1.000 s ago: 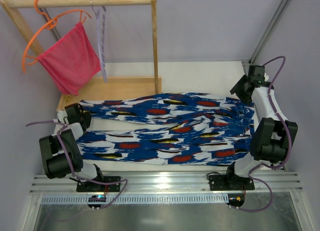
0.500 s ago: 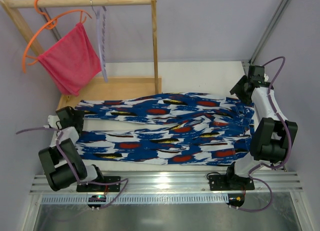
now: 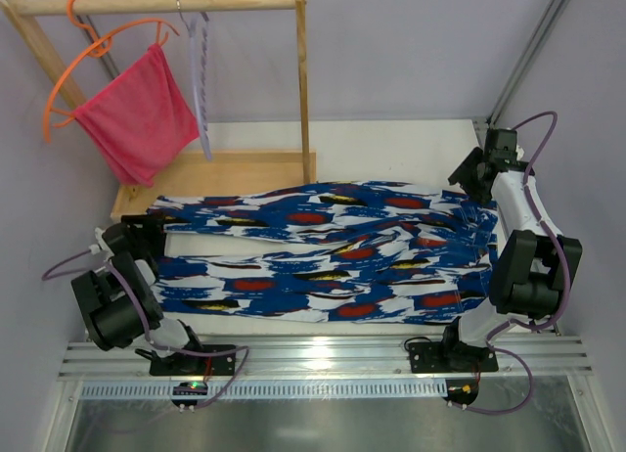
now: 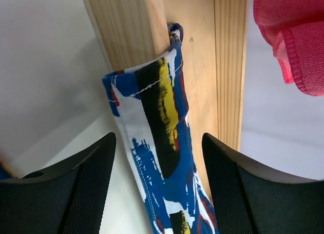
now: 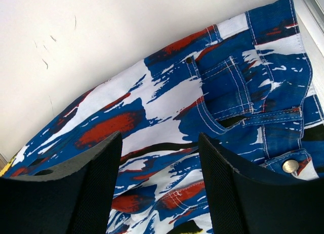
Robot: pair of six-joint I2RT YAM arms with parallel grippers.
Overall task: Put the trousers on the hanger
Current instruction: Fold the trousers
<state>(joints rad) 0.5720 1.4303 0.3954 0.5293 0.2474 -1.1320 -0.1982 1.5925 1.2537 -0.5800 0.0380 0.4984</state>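
White tabletop (image 3: 391, 144) bears trousers (image 3: 323, 251) spread flat, unhung; hanger (image 3: 202, 100) hangs bare on wooden rail (image 3: 156, 2); left gripper (image 4: 158, 143) and right gripper (image 5: 159, 138) both spread wide, grasping nothing; hanging entirely outstanding.

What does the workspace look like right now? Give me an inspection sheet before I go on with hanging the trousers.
Surface: white table, mostly covered by cloth.
Job's things: trousers lie flat, waistband right, leg ends left; pale hanger hangs bare on the wooden rack.
Clutter: orange hanger carrying pink-red cloth on the same rack.
Grippers: left gripper, jaws open, astride a leg hem; right gripper, jaws open over the waistband end; neither holds anything.
Cables: purple cables loop beside both arms; no snag seen.
Surroundings: plain walls; metal rail at the near edge.
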